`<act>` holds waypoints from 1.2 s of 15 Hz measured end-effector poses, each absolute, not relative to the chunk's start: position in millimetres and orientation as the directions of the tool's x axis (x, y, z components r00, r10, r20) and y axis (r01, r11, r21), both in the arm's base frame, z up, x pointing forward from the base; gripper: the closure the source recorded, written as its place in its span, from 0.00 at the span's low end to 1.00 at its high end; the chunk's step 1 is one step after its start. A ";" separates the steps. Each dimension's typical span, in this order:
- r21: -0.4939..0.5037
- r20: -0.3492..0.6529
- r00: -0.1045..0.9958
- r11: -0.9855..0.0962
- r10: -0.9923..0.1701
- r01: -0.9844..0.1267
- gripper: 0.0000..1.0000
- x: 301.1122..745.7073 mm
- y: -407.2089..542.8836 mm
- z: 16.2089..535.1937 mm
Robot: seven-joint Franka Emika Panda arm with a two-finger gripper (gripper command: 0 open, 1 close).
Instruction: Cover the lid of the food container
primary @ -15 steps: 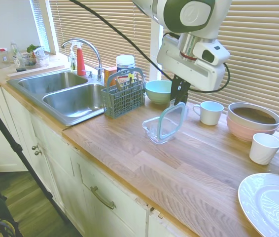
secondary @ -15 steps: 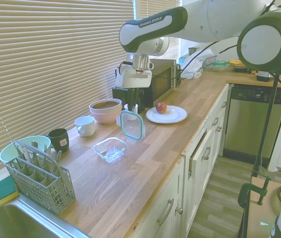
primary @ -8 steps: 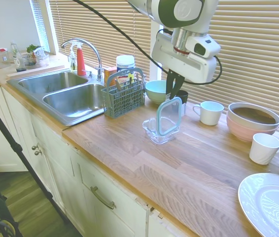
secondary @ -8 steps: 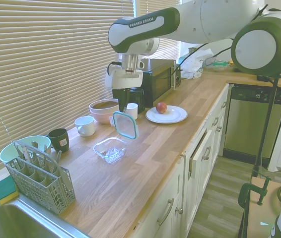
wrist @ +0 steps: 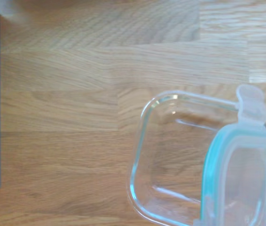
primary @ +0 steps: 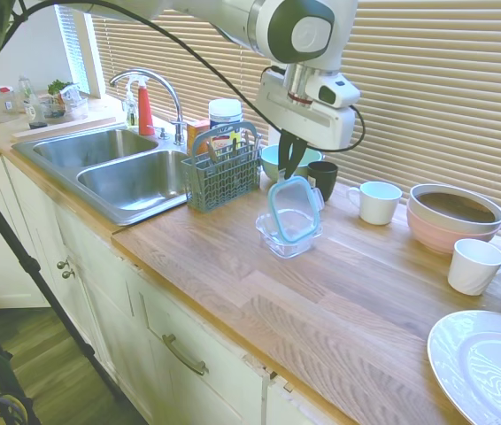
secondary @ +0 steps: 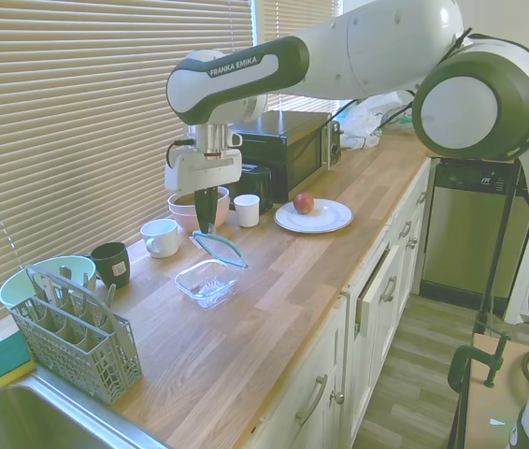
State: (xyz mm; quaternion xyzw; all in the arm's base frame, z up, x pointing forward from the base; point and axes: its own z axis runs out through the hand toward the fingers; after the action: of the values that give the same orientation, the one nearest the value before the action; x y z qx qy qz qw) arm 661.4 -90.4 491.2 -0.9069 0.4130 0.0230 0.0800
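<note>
The clear square food container (primary: pixel 281 239) (secondary: pixel 206 282) (wrist: pixel 170 160) sits on the wooden counter, empty. The lid (primary: pixel 294 207) (secondary: pixel 219 249) (wrist: pixel 243 174), clear with a teal rim, hangs tilted just above the tub's far side, partly over it. My gripper (primary: pixel 288 170) (secondary: pixel 206 221) is shut on the lid's upper edge, straight above the tub. In the wrist view the lid overlaps one side of the container's rim.
A grey cutlery basket (primary: pixel 222 173) (secondary: pixel 68 340) stands beside the sink (primary: pixel 127 173). Behind the tub are a light green bowl (primary: pixel 283 161), a dark mug (primary: pixel 323 178), a white cup (primary: pixel 377 201) and a pink bowl (primary: pixel 454 215). A white plate (secondary: pixel 313 216) carries an apple.
My gripper carried the lid leftward in the first exterior view, from beside the tub to above it, and lowered it. The lid has tilted from nearly upright toward flat.
</note>
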 end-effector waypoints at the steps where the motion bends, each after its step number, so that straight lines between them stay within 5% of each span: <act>1: -0.128 -0.106 0.656 -0.644 -0.747 -0.754 1.00 664.1 -85.9 491.9; 18: -0.073 -0.131 0.631 -0.628 -0.764 -0.775 1.00 721.8 -22.8 423.8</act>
State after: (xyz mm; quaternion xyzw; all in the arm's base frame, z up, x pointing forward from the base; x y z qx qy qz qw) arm 721.8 -22.8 423.8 -0.9011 0.4271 0.0436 0.0614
